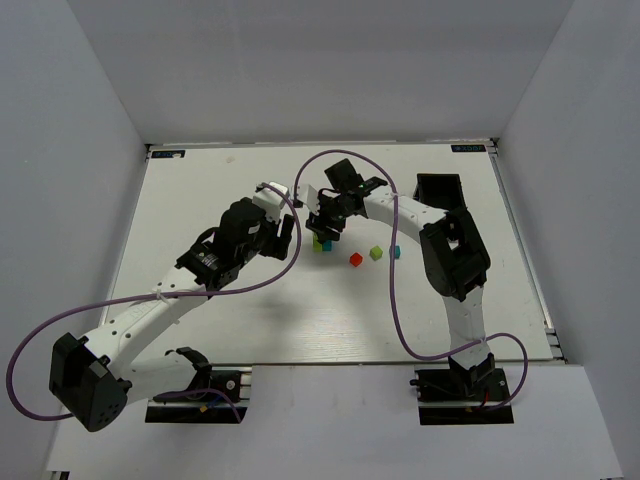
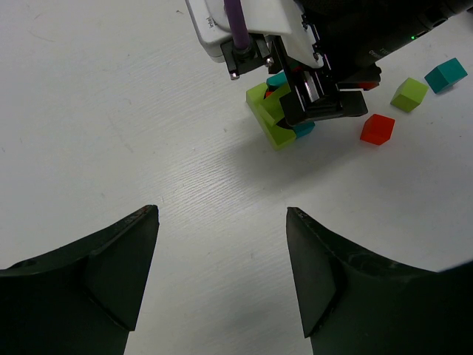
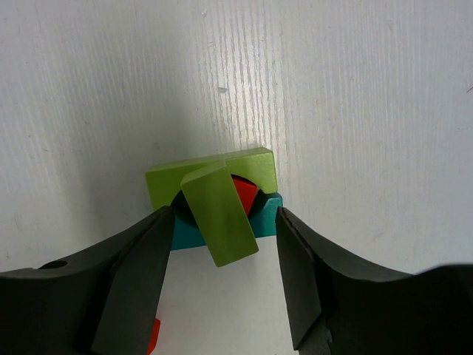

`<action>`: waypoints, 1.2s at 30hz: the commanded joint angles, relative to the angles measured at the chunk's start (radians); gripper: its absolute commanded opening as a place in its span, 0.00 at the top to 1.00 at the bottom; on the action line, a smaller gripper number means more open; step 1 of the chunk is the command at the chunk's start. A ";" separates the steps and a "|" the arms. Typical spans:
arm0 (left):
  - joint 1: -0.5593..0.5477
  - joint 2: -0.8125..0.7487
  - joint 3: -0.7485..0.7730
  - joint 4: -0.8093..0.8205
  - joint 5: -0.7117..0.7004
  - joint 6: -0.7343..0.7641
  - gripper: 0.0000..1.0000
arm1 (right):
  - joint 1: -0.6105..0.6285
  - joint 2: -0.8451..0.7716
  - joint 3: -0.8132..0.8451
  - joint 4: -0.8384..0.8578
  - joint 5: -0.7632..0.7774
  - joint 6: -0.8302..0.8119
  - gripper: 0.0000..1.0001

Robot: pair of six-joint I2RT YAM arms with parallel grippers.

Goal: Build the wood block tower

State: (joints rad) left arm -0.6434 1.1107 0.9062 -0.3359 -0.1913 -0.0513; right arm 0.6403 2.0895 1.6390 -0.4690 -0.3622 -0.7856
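Observation:
The wood block tower (image 1: 320, 243) is a short stack at the table's middle. In the right wrist view it shows a lime base (image 3: 170, 183), a teal block (image 3: 264, 220), a red piece (image 3: 244, 194) and a tilted lime block (image 3: 220, 216) on top. My right gripper (image 3: 225, 218) is open, its fingers on either side of the top lime block with gaps on both sides; it hovers over the stack (image 1: 326, 222). My left gripper (image 2: 222, 244) is open and empty, just left of the stack (image 1: 286, 236). In the left wrist view the stack (image 2: 270, 123) sits under the right gripper (image 2: 319, 100).
Three loose cubes lie right of the stack: red (image 1: 355, 259), lime (image 1: 376, 253), teal (image 1: 394, 251). They also show in the left wrist view: red (image 2: 377, 129), lime (image 2: 409, 94), teal (image 2: 446, 75). White walls enclose the table (image 1: 250, 320).

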 commanded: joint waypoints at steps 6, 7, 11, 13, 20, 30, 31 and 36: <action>0.004 -0.026 -0.009 0.008 0.010 0.005 0.20 | 0.002 -0.005 0.008 0.010 -0.012 0.014 0.40; 0.004 -0.026 -0.009 0.008 0.010 0.005 0.20 | 0.004 -0.002 0.010 0.009 -0.018 0.014 0.40; 0.004 -0.026 -0.009 0.008 0.010 0.005 0.19 | 0.004 0.000 0.012 0.007 -0.015 0.016 0.41; 0.004 -0.026 -0.009 0.008 0.010 0.005 0.19 | 0.005 0.000 0.010 0.010 -0.018 0.016 0.41; 0.004 -0.026 -0.009 0.008 0.010 0.005 0.19 | 0.005 0.000 0.010 0.006 -0.018 0.022 0.43; 0.004 -0.026 -0.009 0.008 0.010 0.005 0.19 | 0.005 0.004 0.009 0.010 -0.012 0.026 0.47; 0.004 -0.026 -0.009 0.008 0.010 0.005 0.19 | 0.005 0.006 0.008 0.010 -0.014 0.029 0.47; 0.004 -0.026 -0.009 0.008 0.010 0.005 0.19 | 0.007 0.010 0.008 0.012 -0.011 0.040 0.47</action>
State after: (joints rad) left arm -0.6434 1.1107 0.9058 -0.3359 -0.1909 -0.0505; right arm 0.6430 2.0899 1.6390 -0.4694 -0.3622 -0.7635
